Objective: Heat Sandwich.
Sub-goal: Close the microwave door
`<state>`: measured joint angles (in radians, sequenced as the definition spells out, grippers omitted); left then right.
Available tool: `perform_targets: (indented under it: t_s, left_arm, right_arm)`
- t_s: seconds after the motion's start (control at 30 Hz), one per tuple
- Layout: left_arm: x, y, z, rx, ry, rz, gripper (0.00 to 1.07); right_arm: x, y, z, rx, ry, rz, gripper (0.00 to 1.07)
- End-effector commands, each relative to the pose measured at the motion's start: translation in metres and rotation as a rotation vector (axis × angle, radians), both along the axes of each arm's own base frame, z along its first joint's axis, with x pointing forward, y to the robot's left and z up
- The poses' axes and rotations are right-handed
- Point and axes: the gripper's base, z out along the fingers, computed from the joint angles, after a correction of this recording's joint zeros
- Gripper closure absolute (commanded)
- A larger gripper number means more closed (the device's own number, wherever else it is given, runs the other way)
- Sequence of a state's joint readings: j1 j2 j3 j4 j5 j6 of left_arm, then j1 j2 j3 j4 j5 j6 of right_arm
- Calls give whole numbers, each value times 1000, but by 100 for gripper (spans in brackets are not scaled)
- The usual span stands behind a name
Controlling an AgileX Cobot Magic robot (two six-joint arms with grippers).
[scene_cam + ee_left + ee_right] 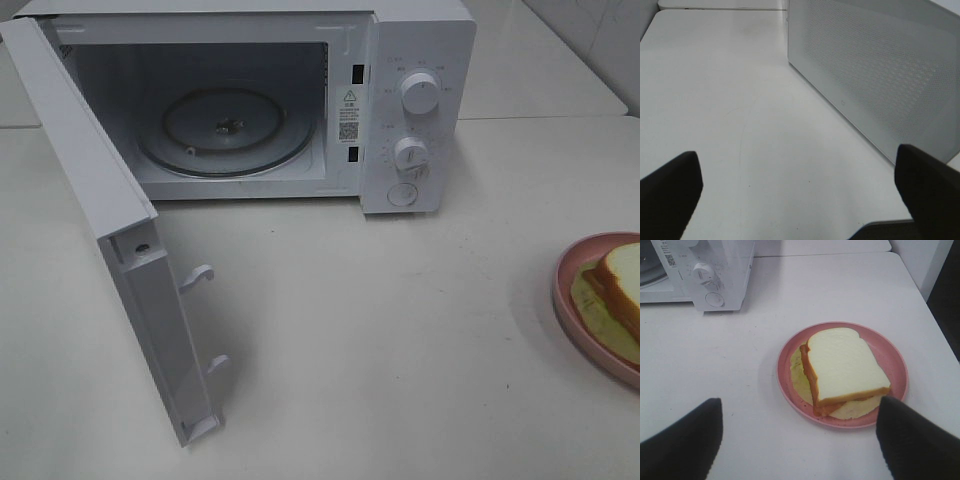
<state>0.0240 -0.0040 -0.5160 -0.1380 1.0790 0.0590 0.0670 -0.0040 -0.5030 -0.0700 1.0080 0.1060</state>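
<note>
The sandwich (845, 365), white bread with orange-red filling over a pale yellow-green layer, lies on a round pink plate (892, 357) on the white table. In the exterior high view the sandwich (625, 280) and plate (570, 300) are cut off at the right edge. The white microwave (415, 110) stands at the back with its door (110, 230) swung wide open and an empty glass turntable (225, 130) inside. My right gripper (800, 437) is open, hovering short of the plate. My left gripper (800, 190) is open, over bare table beside the door's perforated face (880, 75). Neither gripper shows in the exterior high view.
The open door juts forward over the table's left part, with two latch hooks (200, 275) on its edge. The microwave's control panel has two knobs (420, 95) and a button. The table's right edge (920, 295) runs close beyond the plate.
</note>
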Motion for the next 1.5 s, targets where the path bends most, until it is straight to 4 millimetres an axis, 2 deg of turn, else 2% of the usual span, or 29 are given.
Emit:
perform_targets:
  t_s: [0.03,0.73,1.03,1.23,1.3,1.33,1.4,1.43,1.5]
  left_arm:
    - [-1,0,0,-9,-11,3,9]
    - [-1,-3,1,-33,-16,-13,9]
    - [5,-2,11,-34,-43,-5,10]
    - [22,-1,13,-36,39,-1,24]
    - [32,0,14,-33,56,7,36]
    - [32,0,14,-33,56,7,36]
    - [40,1,16,-34,48,15,46]
    - [48,2,16,-34,37,23,56]
    - [52,2,15,-33,33,27,60]
  right_arm:
    - [-3,0,0,-5,-39,2,31]
    - [-3,0,0,-5,-39,2,31]
    - [-3,0,0,-5,-39,2,31]
    - [-3,0,0,-5,-39,2,31]
    - [-3,0,0,-5,-39,2,31]
    - [-3,0,0,-5,-39,2,31]
    - [-3,0,0,-5,-39,2,31]
    - [-3,0,0,-5,-39,2,31]
    - [-3,0,0,-5,-39,2,31]
